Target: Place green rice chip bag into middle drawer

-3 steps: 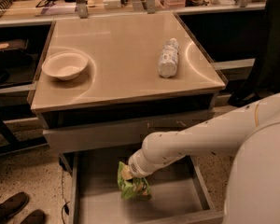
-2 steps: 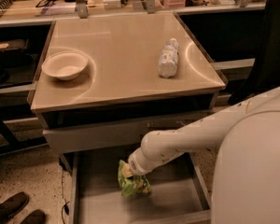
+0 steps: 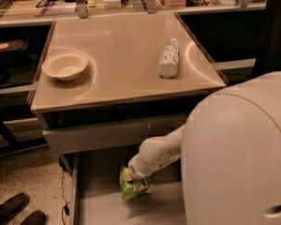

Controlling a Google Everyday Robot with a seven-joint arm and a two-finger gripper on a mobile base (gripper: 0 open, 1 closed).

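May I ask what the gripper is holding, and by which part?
The gripper, down in the drawer, meets the chip bag at its top; hold unclear.

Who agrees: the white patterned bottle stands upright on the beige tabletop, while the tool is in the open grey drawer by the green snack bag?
Wrong: the camera view shows the white patterned bottle lying on its side on the beige tabletop. The tool is in the open grey drawer by the green snack bag.
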